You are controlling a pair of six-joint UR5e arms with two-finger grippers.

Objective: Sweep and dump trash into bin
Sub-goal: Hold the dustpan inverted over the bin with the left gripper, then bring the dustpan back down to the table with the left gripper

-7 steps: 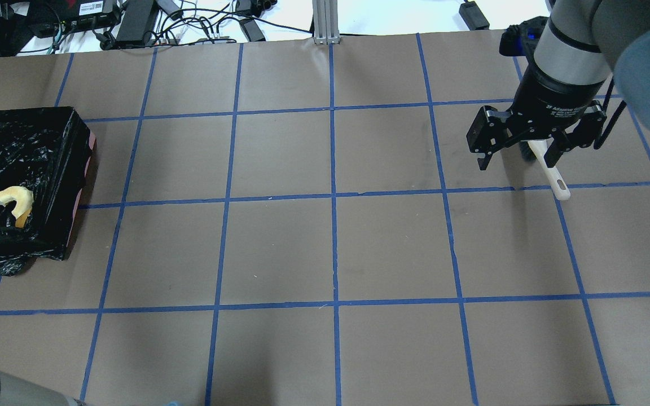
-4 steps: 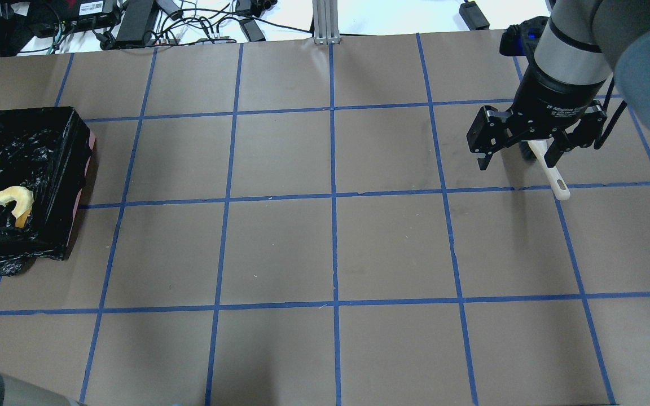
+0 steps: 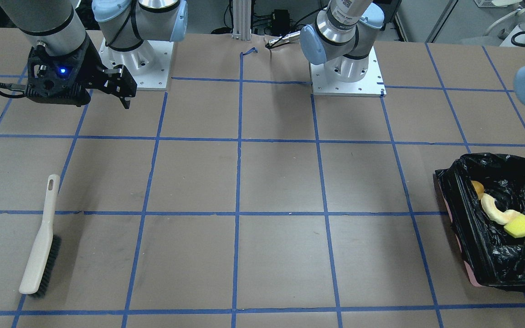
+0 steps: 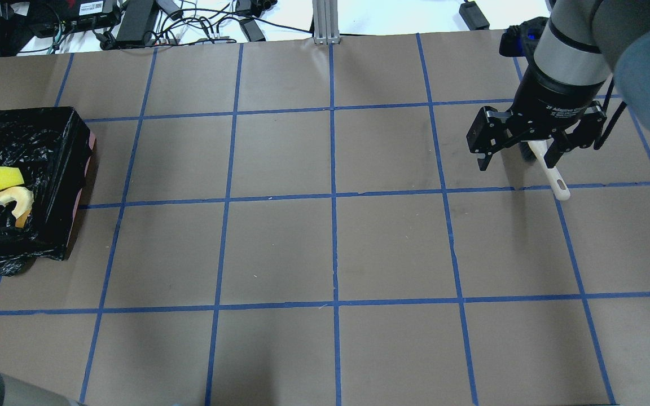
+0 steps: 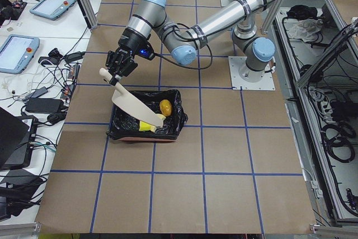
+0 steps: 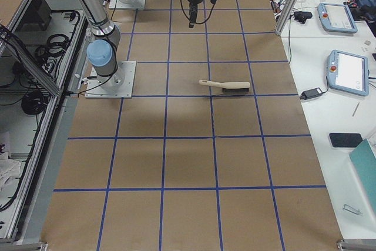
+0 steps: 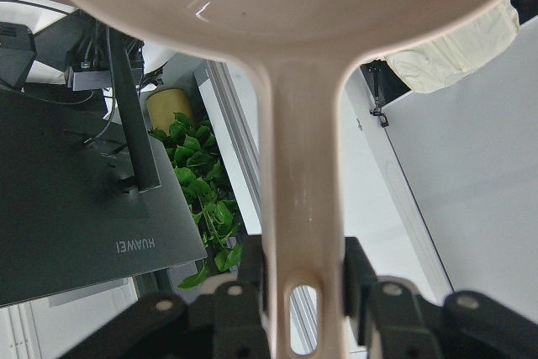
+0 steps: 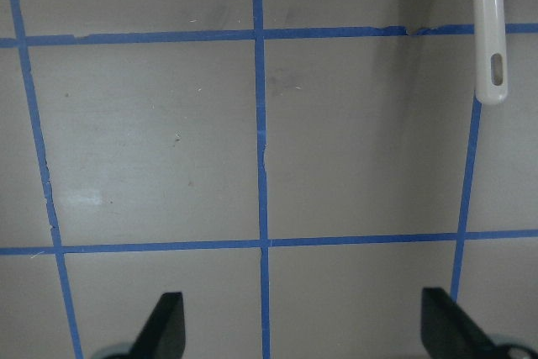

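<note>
Room lighting is bright and even, coming from overhead. The tabletop (image 4: 280,248) is well exposed, with only soft-edged shadows; broad faint ones lie along its near edge in the overhead view. The strip beyond the far edge blows out to white. The black liner of the bin (image 4: 79,163) throws small specular glints.

Left wrist view: the dustpan (image 7: 303,208) is very close and soft, with two small hot spots on its pan. The background is sharper and the white wall is near clipping.

Right wrist view: crisp, with a soft shadow band beside the brush (image 8: 490,31) and a faint bright patch at left.
</note>
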